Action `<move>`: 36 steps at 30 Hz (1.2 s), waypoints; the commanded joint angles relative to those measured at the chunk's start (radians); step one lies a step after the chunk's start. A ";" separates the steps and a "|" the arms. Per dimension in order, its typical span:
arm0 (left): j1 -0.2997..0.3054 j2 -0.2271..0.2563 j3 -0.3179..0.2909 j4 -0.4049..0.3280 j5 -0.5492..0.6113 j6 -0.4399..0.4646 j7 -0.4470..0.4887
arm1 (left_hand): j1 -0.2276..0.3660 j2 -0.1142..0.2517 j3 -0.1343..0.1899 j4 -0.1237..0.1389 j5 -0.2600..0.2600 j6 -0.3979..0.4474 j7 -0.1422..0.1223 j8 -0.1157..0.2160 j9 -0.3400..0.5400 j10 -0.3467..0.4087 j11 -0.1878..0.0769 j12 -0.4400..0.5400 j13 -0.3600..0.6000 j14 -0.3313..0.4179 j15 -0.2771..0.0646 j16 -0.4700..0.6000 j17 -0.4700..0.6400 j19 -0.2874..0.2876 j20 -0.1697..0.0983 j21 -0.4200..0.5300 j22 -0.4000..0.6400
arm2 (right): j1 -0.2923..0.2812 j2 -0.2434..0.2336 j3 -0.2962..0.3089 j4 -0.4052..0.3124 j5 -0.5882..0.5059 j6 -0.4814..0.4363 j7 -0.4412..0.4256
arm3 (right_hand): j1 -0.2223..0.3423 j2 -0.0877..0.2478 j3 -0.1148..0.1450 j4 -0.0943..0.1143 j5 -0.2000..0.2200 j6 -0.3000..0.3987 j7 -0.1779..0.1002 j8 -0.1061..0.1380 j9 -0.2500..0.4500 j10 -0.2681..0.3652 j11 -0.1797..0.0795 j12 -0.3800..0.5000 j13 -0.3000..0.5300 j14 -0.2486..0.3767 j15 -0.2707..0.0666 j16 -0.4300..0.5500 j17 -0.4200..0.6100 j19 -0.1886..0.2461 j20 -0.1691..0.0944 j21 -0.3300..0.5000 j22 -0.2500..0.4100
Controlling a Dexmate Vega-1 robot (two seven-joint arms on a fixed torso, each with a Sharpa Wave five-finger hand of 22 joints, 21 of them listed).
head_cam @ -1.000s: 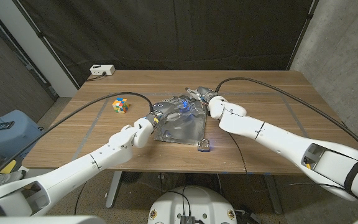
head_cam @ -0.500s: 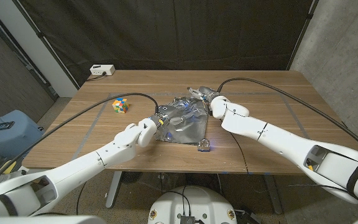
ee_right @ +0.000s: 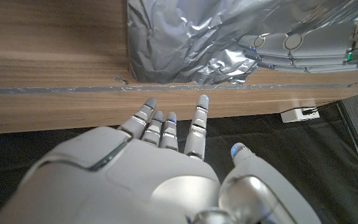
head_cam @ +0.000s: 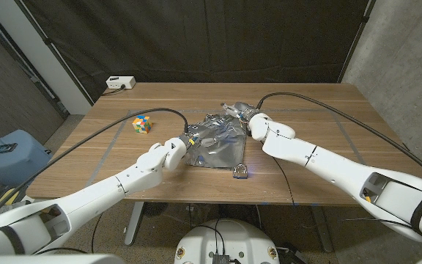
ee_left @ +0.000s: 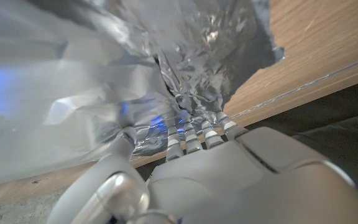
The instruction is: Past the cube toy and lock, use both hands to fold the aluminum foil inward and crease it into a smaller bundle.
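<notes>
The aluminum foil (head_cam: 217, 141) lies crumpled near the middle of the wooden table (head_cam: 321, 117), its far part bunched up and its near part spreading flatter toward the table's near edge. The left hand (head_cam: 171, 154) is at the foil's left edge. In the left wrist view its fingers (ee_left: 194, 134) reach into the foil (ee_left: 92, 68), their tips hidden under a raised, wrinkled flap, with the thumb lying against the foil beside them, but the hand is still open at that edge, only starting to close. The right hand (head_cam: 256, 123) is at the foil's far right corner. In the right wrist view its fingers (ee_right: 166, 127) are held straight and slightly apart, holding nothing, and they point toward the crumpled foil (ee_right: 185, 37) without clearly touching it; the left hand (ee_right: 309, 43) shows on the foil's other side.

The cube toy (head_cam: 142, 124), a multicoloured puzzle cube, sits on the table to the left of the foil and well apart from it. The lock (head_cam: 240, 171), a small metallic piece, lies just beside the foil's near right corner, close to the table's near edge. A white box (head_cam: 120, 83) with a cable sits at the far left corner of the table. Black cables run along both arms across the tabletop.
</notes>
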 commanded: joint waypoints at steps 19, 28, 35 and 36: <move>0.010 0.018 0.001 -0.078 0.025 0.232 -0.127 | -0.040 0.003 -0.008 0.025 -0.014 -0.033 0.010 0.002 0.003 -0.030 0.003 0.004 0.002 -0.034 0.004 0.004 0.004 -0.029 0.000 -0.002 0.002 | -0.027 -0.009 -0.017 0.050 -0.147 0.089 -0.001 | -0.078 0.049 -0.025 0.028 -0.009 -0.210 -0.025 -0.001 -0.003 -0.019 -0.090 -0.005 -0.005 -0.034 -0.009 -0.005 -0.012 -0.014 0.007 -0.007 0.001; -0.001 0.020 0.005 -0.066 0.008 0.219 -0.122 | -0.042 0.005 -0.007 0.027 -0.015 -0.034 0.012 0.003 0.003 -0.030 0.002 0.006 0.002 -0.033 0.004 0.005 0.003 -0.030 0.001 -0.001 0.001 | -0.016 0.024 -0.026 0.077 -0.160 0.055 0.022 | -0.078 0.049 -0.027 0.026 -0.010 -0.222 -0.029 0.008 -0.003 0.041 -0.124 0.010 -0.009 -0.030 -0.003 -0.002 -0.019 -0.038 0.010 -0.017 0.000; -0.013 0.012 0.010 -0.048 -0.003 0.213 -0.115 | -0.043 0.007 -0.006 0.027 -0.016 -0.034 0.014 0.005 0.003 -0.028 0.002 0.009 0.002 -0.032 0.005 0.006 0.002 -0.029 0.001 0.000 0.001 | -0.001 0.041 -0.037 0.082 -0.165 0.018 0.044 | -0.078 0.048 -0.029 0.025 -0.010 -0.200 -0.023 0.020 -0.002 0.068 -0.125 0.013 -0.010 -0.024 0.008 0.000 -0.024 -0.052 0.017 -0.020 0.000; -0.015 0.010 0.010 -0.046 -0.006 0.212 -0.115 | -0.043 0.007 -0.006 0.027 -0.016 -0.034 0.014 0.005 0.003 -0.028 0.002 0.009 0.002 -0.032 0.005 0.006 0.002 -0.029 0.001 0.001 0.001 | 0.000 0.042 -0.038 0.082 -0.164 0.017 0.044 | -0.078 0.048 -0.029 0.025 -0.010 -0.198 -0.022 0.021 -0.002 0.069 -0.124 0.013 -0.010 -0.024 0.009 0.001 -0.024 -0.057 0.018 -0.022 0.000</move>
